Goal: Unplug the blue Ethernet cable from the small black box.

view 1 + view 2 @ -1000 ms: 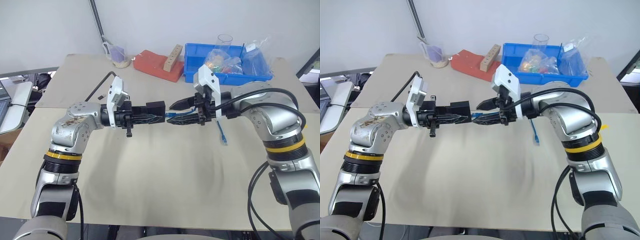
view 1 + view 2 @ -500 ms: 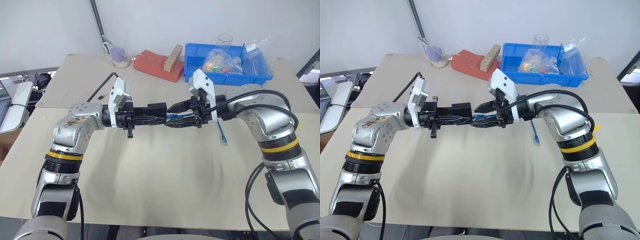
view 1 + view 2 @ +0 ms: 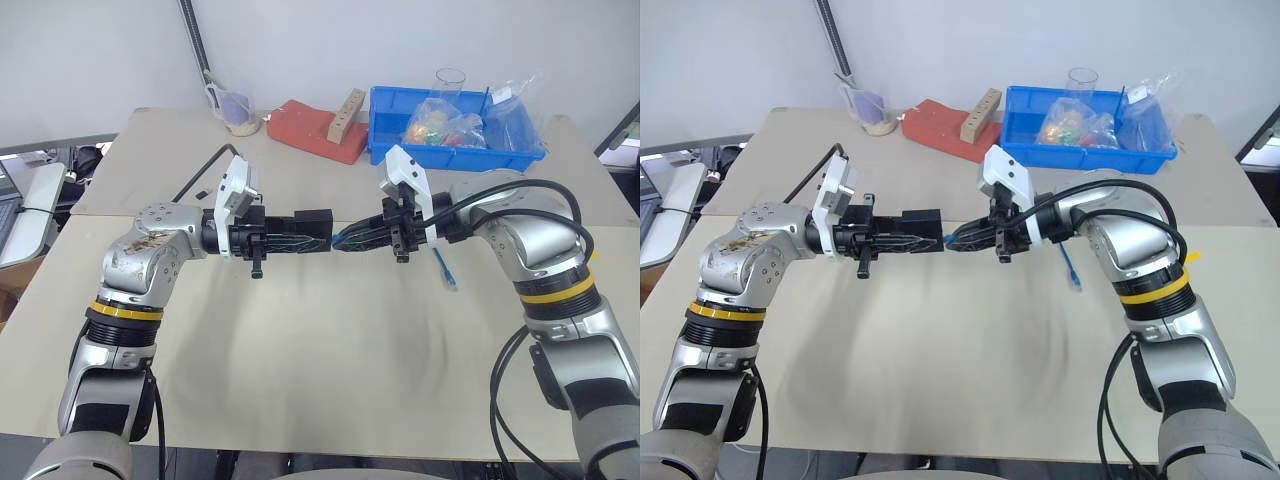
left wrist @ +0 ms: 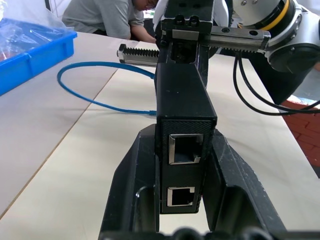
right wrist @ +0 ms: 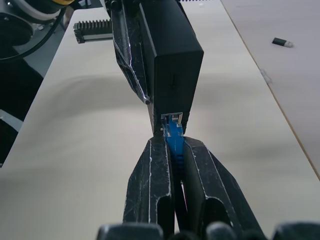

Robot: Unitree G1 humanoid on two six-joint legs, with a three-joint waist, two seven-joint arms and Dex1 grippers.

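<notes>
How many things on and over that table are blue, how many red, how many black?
Blue: 2, the blue Ethernet cable and the blue bin.
Red: 1, the flat red block.
Black: 2, the small black box and a tiny black piece.
Total: 5.

blue Ethernet cable plug half hidden between right hand fingers

I'm seeing a blue bin of clear bags sitting at the table's far edge, a red pad bearing a wooden block lying beside it
</notes>
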